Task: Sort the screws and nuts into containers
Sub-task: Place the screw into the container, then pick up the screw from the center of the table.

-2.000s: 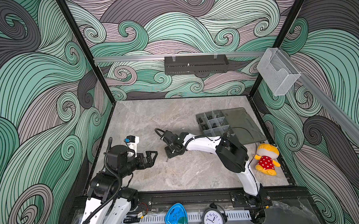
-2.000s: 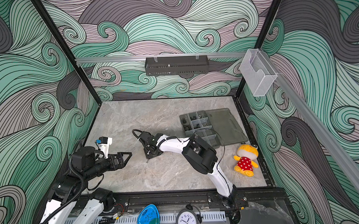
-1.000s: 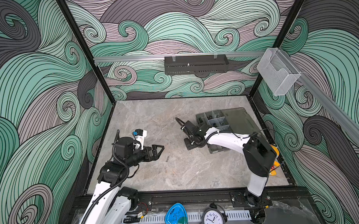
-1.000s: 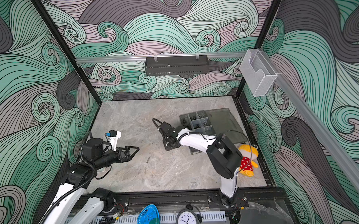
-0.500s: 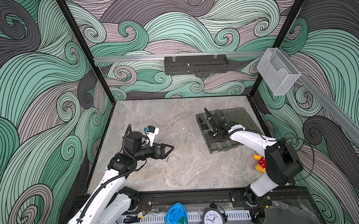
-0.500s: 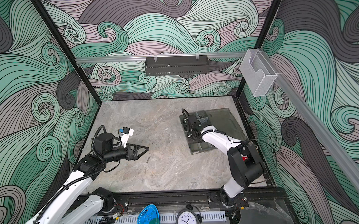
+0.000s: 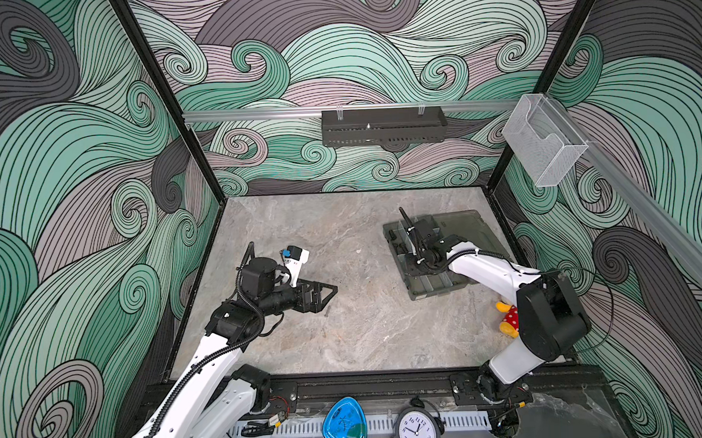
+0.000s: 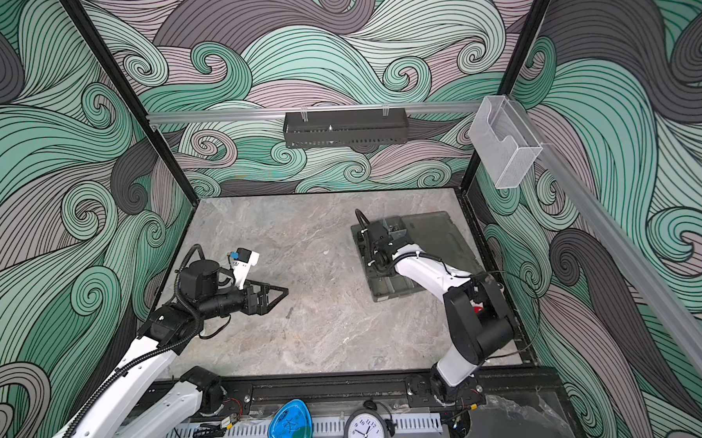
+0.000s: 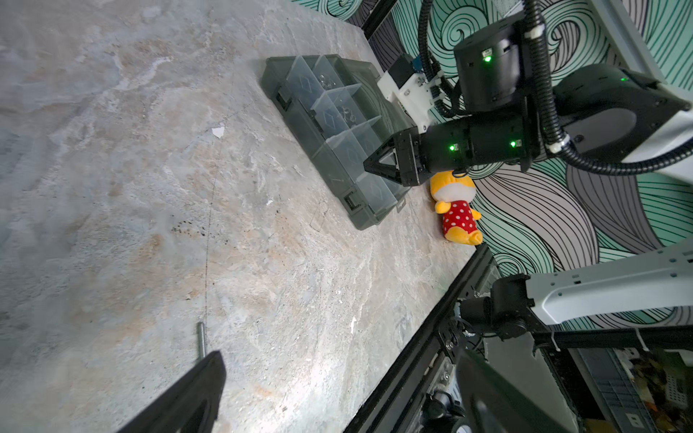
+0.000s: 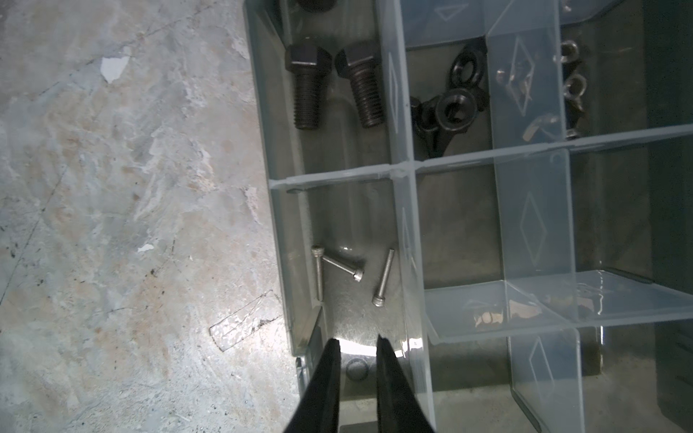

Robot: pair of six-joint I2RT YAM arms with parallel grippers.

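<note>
The smoky-grey organiser box lies at the right with its lid open flat. My right gripper hangs over one of its containers, jaws slightly open with nothing between them. Three silver screws lie in that compartment. Two black bolts fill the adjoining one, and black wing nuts and silver nuts sit in others. My left gripper is wide open, well above the table. A loose silver screw lies just beyond one fingertip, also seen in both top views.
A yellow plush toy in a red dotted dress lies by the right arm's base. A black perforated tray and a clear holder hang on the walls. A clock and a blue object sit beyond the front rail.
My right arm has swung from the middle of the table to over the box, and its jaws have closed a little. My left arm has reached out toward the table's middle.
</note>
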